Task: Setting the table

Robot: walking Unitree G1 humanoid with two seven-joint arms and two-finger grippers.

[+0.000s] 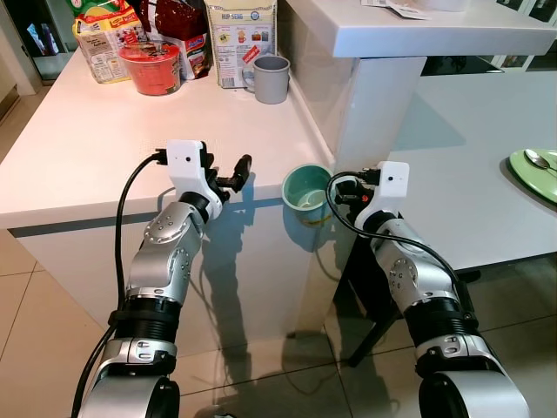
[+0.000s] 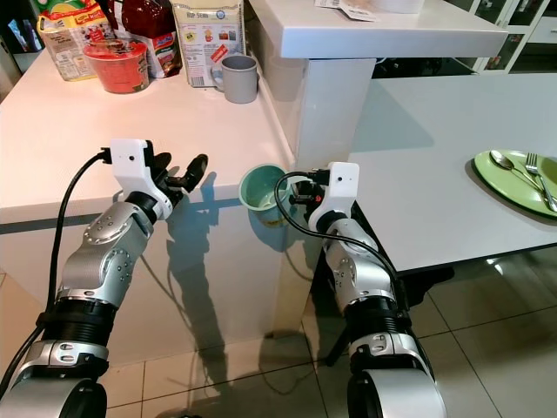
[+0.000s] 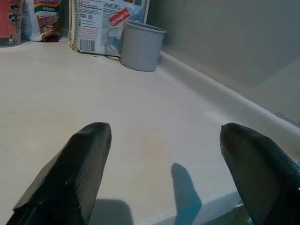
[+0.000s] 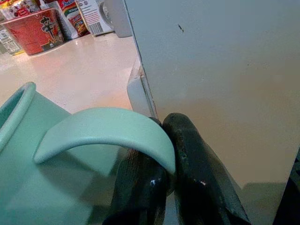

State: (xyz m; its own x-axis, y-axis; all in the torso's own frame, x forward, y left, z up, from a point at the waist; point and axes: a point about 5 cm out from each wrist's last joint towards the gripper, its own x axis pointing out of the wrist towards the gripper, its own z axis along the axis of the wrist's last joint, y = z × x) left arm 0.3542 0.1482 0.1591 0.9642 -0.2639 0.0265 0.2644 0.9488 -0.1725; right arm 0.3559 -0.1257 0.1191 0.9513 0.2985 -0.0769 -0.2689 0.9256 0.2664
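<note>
**A:** Where is the pale green ceramic mug (image 1: 306,193) right now?

**B:** In the air at the near right corner of the white counter (image 1: 104,139), just beside the white pillar (image 1: 365,113). The right gripper (image 4: 166,154) has its two black fingers pressed together on the mug's curved handle (image 4: 108,129), pinching it. The mug is tilted, with its mouth facing towards the camera.

**A:** And the other arm?

**B:** The left gripper (image 1: 237,172) sits at the near edge of the counter, to the left of the mug, fingers spread wide with nothing between them. Its fingertips (image 3: 84,159) hang just over the counter top.

**A:** What stands further back?

**B:** At the far side of the counter there is a grey cylindrical cup (image 1: 271,78), a red instant-noodle bowl (image 1: 150,66) to its left, and printed food packets (image 1: 239,39) behind them.

**A:** Anything on the right?

**B:** A white table (image 2: 435,174) beyond the pillar, with a light green plate (image 2: 513,185) at its right edge holding a metal spoon (image 2: 505,164) and fork (image 2: 540,178).
</note>
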